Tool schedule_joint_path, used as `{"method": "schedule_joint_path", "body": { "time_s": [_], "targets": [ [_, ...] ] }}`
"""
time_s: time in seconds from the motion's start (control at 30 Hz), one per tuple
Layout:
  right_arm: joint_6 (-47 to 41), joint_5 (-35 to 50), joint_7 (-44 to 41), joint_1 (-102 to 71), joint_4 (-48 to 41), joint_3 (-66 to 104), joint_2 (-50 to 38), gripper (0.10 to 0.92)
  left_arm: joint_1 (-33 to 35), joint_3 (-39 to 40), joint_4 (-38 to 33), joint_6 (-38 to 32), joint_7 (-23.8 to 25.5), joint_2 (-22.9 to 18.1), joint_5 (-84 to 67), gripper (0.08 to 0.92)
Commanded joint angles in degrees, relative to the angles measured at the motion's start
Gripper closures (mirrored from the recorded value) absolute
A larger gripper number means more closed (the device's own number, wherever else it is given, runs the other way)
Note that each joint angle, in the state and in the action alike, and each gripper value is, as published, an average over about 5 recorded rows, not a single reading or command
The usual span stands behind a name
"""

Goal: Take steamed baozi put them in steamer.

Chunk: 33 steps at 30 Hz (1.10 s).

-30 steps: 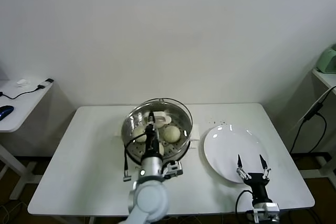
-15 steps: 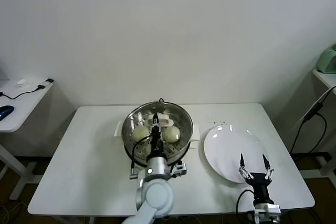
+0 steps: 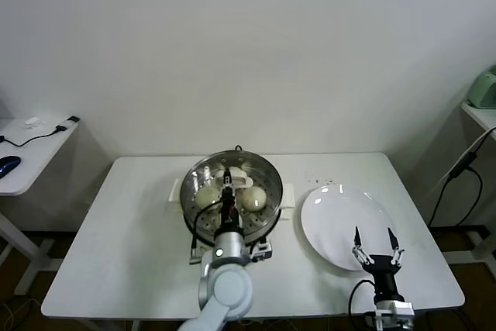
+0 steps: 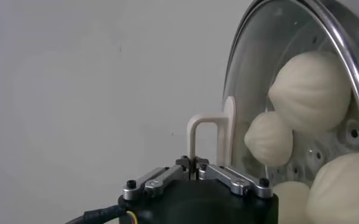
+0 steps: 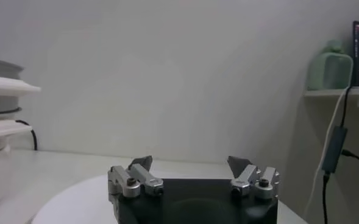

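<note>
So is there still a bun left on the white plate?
No, the white plate lies bare in the head view, and the buns sit inside the steamer.

The left arm's silver-grey rounded wrist housing (image 3: pixel 222 288) carries a small glowing dot and a looping black cable, and ends in the left gripper (image 4: pixel 195 163), a black body with silvery metal finger links fastened by dark round screws. The right gripper (image 3: pixel 375 241) is a black block on a silver bracket, with slim dark pointed fingers (image 5: pixel 141 163) on screwed silver links.
</note>
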Motion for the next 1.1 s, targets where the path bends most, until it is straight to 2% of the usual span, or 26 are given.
{"method": "schedule_joint_path", "body": {
  "time_s": [0.03, 0.3, 0.57, 0.7, 0.83, 0.93, 1.0, 1.1],
  "targets": [
    [-0.31, -0.01, -0.55, -0.02, 0.51, -0.12, 0.15, 0.203, -0.32, -0.37, 1.05, 0.46, -0.10, -0.53, 0.86, 0.832],
    [-1.86, -0.07, -0.88, 0.21, 1.13, -0.61, 0.15, 0.203, -0.03, 0.71, -1.40, -0.27, 1.15, 0.50, -1.74, 0.603],
    [-2.30, -0.19, -0.65, 0.25, 1.36, -1.65, 0.74, 0.203, 1.28, 1.34, -8.55, 0.26, 3.66, 3.87, -5.89, 0.378],
    [-2.63, 0.13, -0.92, -0.46, 2.19, -1.90, 0.66, 0.203, 3.51, 0.86, -12.95, -0.16, 3.00, 6.31, -8.95, 0.258],
    [-3.44, 1.58, -2.02, -1.69, 3.72, -1.99, 0.12, 0.203, 7.09, -1.55, -18.35, -3.95, -3.01, 8.39, -18.68, 0.188],
    [-3.56, 1.92, -3.06, -2.19, 4.01, -1.93, -0.11, 0.203, 10.78, -6.36, -21.51, -11.91, -10.44, 9.28, -32.79, 0.179],
    [-3.22, 2.23, -3.46, -2.23, 3.88, -1.96, -0.18, 0.203, 13.39, -11.02, -22.85, -16.88, -14.90, 9.46, -44.16, 0.178],
    [-3.08, 2.76, -3.42, -2.09, 3.67, -2.05, -0.32, 0.203, 17.73, -22.73, -23.64, -24.68, -18.29, 9.15, -64.93, 0.177]
  ]
}}
